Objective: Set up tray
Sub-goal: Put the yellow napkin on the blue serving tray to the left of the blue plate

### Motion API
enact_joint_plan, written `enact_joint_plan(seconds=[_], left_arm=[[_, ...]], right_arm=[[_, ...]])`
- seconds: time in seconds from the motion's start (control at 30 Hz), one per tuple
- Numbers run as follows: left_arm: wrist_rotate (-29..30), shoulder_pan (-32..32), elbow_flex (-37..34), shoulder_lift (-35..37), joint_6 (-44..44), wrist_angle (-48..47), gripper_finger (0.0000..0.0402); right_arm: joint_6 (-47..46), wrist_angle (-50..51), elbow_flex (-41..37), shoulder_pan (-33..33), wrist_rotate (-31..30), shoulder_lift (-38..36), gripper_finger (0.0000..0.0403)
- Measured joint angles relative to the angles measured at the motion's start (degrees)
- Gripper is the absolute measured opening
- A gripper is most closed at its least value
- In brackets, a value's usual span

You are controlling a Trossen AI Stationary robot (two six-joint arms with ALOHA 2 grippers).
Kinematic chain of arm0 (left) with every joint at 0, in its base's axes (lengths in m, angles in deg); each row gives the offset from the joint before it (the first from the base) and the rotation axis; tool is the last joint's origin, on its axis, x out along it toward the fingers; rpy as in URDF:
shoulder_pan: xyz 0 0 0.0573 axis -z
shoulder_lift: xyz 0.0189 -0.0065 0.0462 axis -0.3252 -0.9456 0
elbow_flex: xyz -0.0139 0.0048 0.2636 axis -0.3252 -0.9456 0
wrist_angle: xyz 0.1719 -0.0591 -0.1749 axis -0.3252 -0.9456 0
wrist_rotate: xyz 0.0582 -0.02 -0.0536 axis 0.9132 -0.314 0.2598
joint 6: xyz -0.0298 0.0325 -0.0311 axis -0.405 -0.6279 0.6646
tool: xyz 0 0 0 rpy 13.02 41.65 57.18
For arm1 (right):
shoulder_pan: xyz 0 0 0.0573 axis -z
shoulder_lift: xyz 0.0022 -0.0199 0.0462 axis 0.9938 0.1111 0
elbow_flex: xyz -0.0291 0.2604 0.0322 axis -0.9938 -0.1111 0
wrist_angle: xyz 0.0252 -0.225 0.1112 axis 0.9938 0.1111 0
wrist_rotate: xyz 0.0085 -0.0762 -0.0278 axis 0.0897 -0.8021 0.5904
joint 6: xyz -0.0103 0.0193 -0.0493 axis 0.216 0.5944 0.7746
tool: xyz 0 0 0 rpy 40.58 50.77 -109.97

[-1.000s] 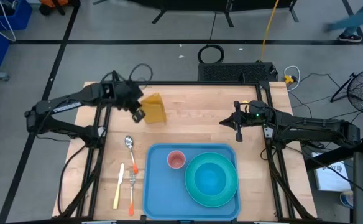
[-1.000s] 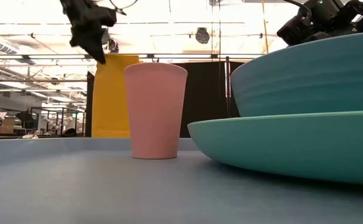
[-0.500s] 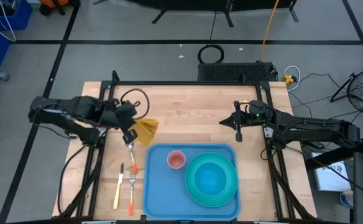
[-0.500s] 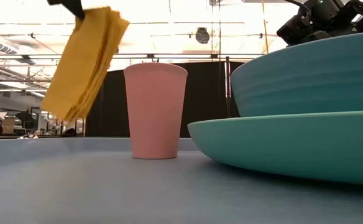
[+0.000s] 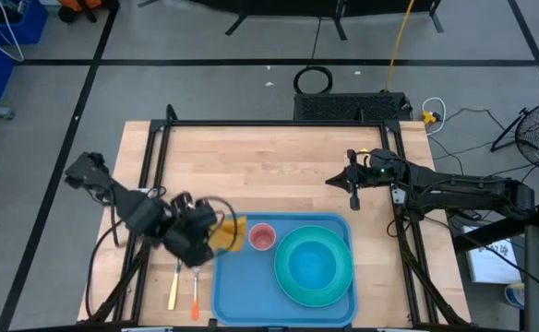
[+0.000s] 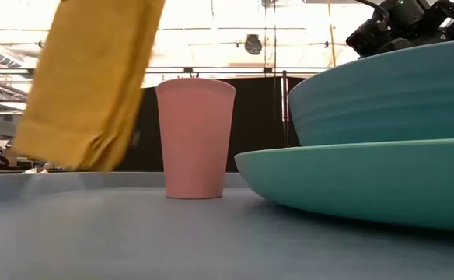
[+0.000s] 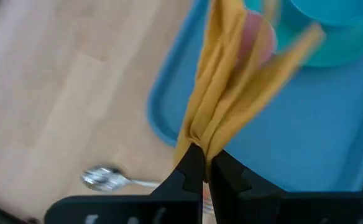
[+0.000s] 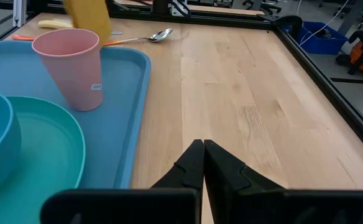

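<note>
Folded yellow cloth held over the blue tray's edge

The left gripper (image 7: pixel 201 163), fingers clenched on a limp mustard napkin (image 5: pixel 227 233), hangs above the smooth, rimmed tray (image 5: pixel 242 286) on the pale wood tabletop (image 5: pixel 279 166). The right gripper (image 5: pixel 352 182) rests apart, fingers pressed together.

the large blue rimmed tray (image 5: pixel 242 281) lies flat at the table's near edge, centre-right.
</note>
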Motion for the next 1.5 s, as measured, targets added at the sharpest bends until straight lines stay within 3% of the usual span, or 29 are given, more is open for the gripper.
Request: enact_joint_plan(seconds=[0.2,0.5,0.63,0.77,0.93,1.07,1.27,1.5], left_arm=[[-1.65,5.29,0.02,-4.75,7.86,7.06,0.0005],[-2.37,10.62,0.04,-7.32,15.88,21.98,0.0005],[-6.10,12.42,0.10,-7.24,17.74,27.55,0.0005],[-8.17,12.85,0.10,-7.23,18.30,24.84,0.0005],[-4.47,11.90,-1.26,-8.07,15.78,20.40,0.0005],[-3.36,11.07,-5.79,-8.36,15.28,21.33,0.0005],[-7.09,8.40,-14.65,-8.32,19.37,21.27,0.0005],[-10.38,3.06,-20.99,-8.31,17.26,21.42,0.0005]], right_arm=[[-0.01,0.00,0.00,-0.03,0.11,-0.02,0.0001],[-0.11,0.02,0.00,-0.13,4.87,-0.02,0.0001],[-1.54,-0.01,0.00,-0.11,5.97,-0.02,0.0001],[-2.93,-0.20,0.00,-0.13,7.04,-0.02,0.0001],[-3.96,-0.22,0.00,-0.13,7.32,0.00,0.0001],[-4.54,-0.22,0.00,-0.13,7.34,0.00,0.0001],[-4.56,-0.22,0.00,-0.13,7.33,0.00,0.0000],[-4.54,-0.21,0.00,-0.13,7.32,0.00,0.0000]])
